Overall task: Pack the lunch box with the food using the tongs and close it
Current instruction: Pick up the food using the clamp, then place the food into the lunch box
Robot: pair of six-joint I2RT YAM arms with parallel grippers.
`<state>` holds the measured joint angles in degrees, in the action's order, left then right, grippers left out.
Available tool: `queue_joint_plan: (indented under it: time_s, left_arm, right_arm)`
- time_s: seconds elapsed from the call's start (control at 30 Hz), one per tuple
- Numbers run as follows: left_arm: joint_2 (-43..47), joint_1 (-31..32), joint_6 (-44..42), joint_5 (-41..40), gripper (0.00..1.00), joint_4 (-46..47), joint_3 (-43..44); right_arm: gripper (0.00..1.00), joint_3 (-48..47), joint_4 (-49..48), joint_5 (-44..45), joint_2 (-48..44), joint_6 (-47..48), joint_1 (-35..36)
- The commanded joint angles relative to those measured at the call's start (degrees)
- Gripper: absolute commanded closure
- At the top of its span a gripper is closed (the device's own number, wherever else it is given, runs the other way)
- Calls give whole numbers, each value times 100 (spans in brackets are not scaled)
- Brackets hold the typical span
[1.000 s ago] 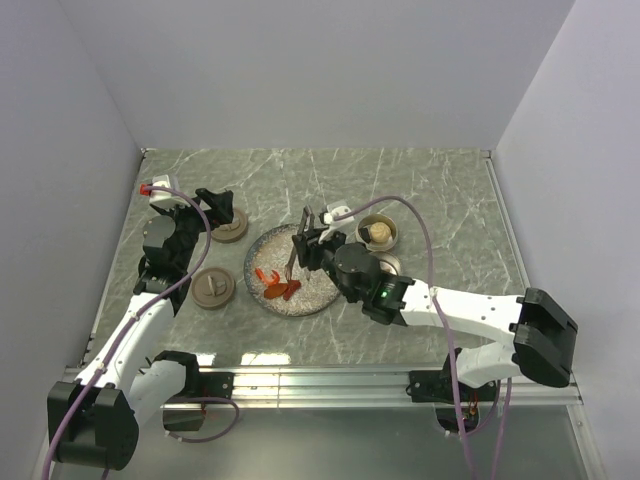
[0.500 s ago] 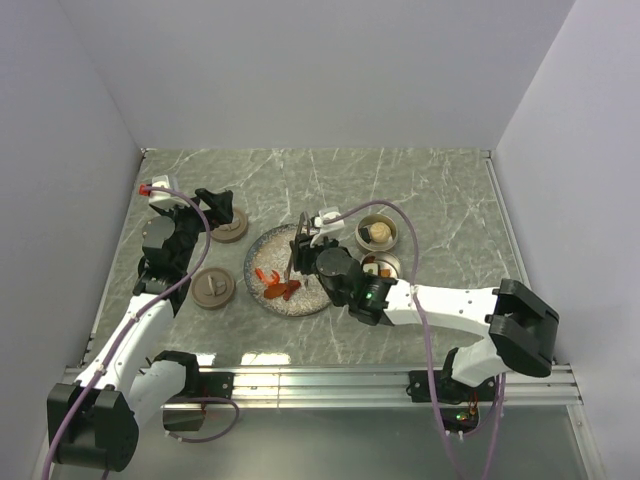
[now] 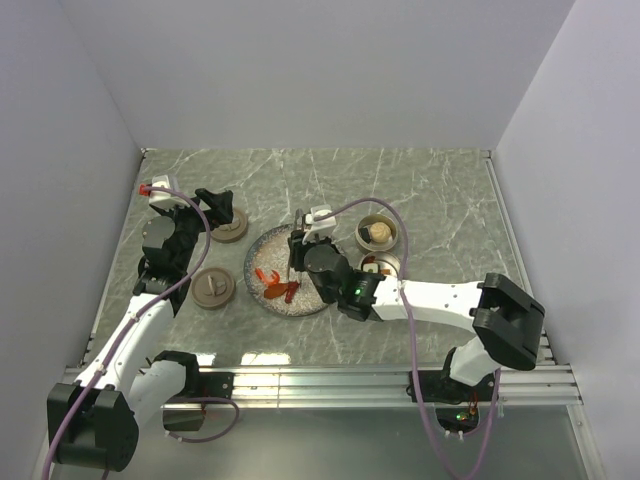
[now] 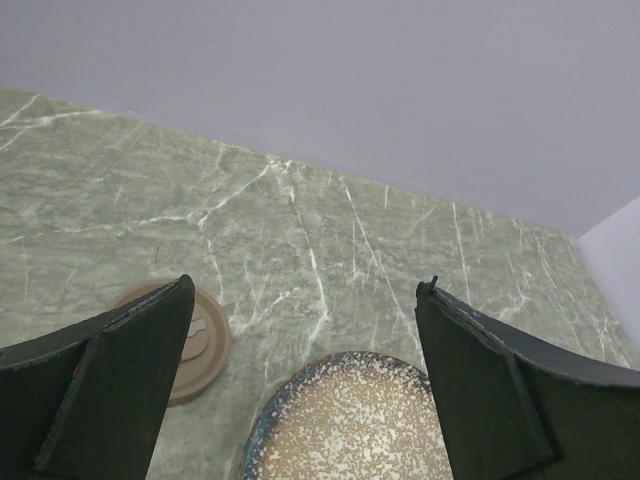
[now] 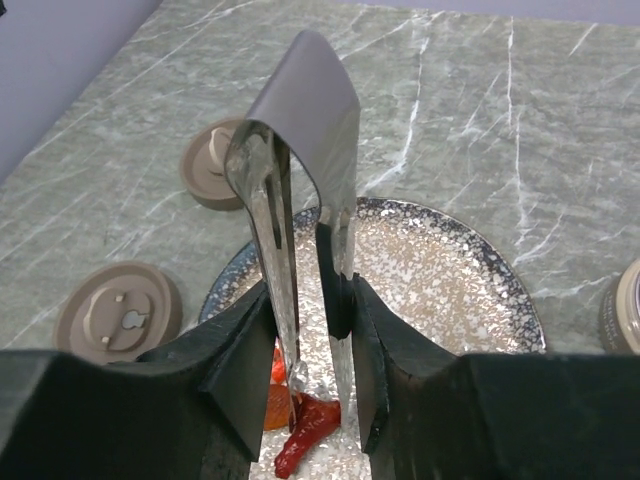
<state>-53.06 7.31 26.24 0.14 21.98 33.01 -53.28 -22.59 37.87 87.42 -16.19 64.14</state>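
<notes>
Top external view first: the marble-look worktop [image 3: 440, 190] has the right arm [image 3: 440, 298] stretched from the near edge to the middle. The left one is parked along the left edge. The biggest item is the speckled plate [image 3: 254, 283], sitting mid-worktop and a bit toward the left edge. Just right of it are two round tins [image 3: 361, 232]. The farther one has a pale ball [image 3: 379, 233] in it, and the nearer one is half hidden by the arm, but I can see red bits inside. Two tan lids [image 3: 212, 288] lie between the plate and the left edge.

The right pincer [image 5: 310, 330] is clamped on the tongs [image 5: 310, 110], hinge end up, tips down on the plate. The left pincer [image 4: 307, 285] is wide apart, holding nothing, hovering by the farther lid.

Food-wise, the other red bits [image 5: 305, 432] are on the near-left part of the plate. The tong tips look to be either side of one, maybe already pinching it.

My read: we're mid-packing, on the grab-a-red-piece step. The next move needs a steady squeeze, a straight lift, then a carry over to a tin without dropping it. The lids go on after the rest is packed.
</notes>
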Motion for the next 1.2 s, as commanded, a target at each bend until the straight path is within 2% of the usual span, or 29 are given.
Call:
queue_joint_plan:
  time_s: [0.0, 0.23, 0.53, 0.73, 0.83, 1.0, 1.17]
  left_arm:
    - [103, -2, 13, -5, 1, 263, -32]
    - [111, 7, 4, 3, 1, 263, -32]
    - [76, 7, 4, 3, 0, 281, -32]
    - [50, 7, 4, 3, 1, 307, -32]
    - [24, 7, 22, 3, 1, 316, -32]
    - [23, 7, 22, 3, 0, 307, -23]
    - [23, -2, 13, 3, 0, 307, -32]
  right_arm:
    - [66, -297, 53, 274, 38, -60, 37]
    - [80, -368, 114, 414, 39, 106, 37]
    - [83, 132, -316, 880, -1076, 967, -103]
    - [83, 511, -220, 828, -1937, 1284, -586]
    - [83, 607, 61, 740, -2228, 1224, -1060]
    - [83, 722, 53, 502, -2264, 1197, -1807]
    - [83, 599, 62, 476, -2088, 1267, -2247]
